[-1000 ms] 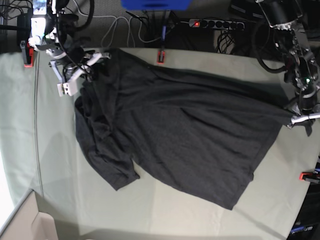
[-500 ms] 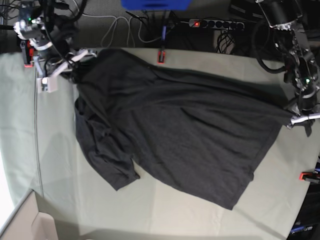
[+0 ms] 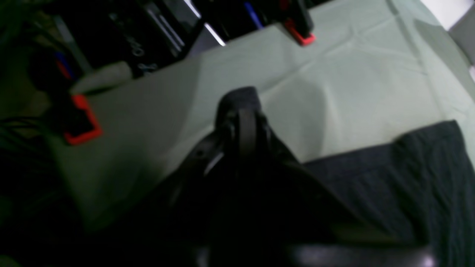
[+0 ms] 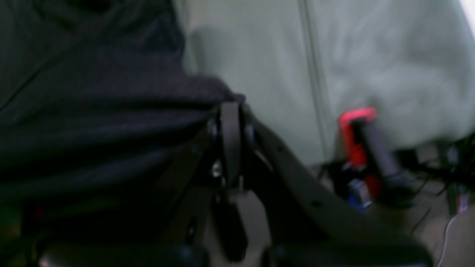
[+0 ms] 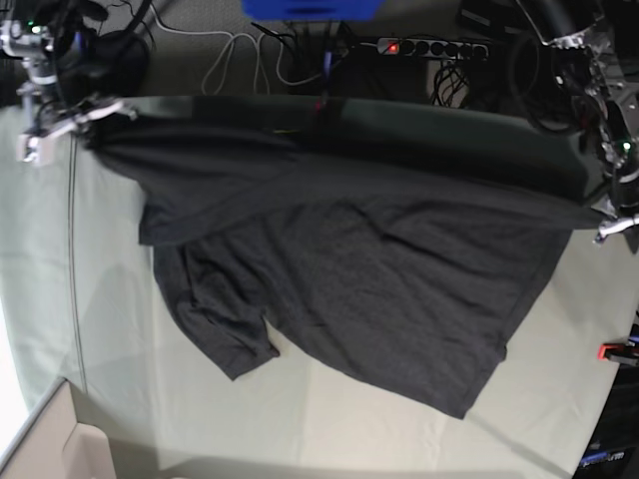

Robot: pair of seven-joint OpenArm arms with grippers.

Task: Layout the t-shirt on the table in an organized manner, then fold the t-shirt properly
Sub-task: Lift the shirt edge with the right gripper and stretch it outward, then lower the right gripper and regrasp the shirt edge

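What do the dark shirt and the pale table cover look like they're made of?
The t-shirt looks like soft matte knit fabric, probably cotton: it sags and wrinkles where stretched. The table cover looks like thin, smooth woven cloth, showing creases and held by a red clamp.

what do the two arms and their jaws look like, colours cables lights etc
In the base view the right gripper has pale grey-white jaws on a black arm draped with black cables, a small green light near its top. The left gripper ends in silvery-white jaws below dark links with looped black cables and a green light. Both wrist views show dark, narrow, rounded jaw parts, too blurred for markings.
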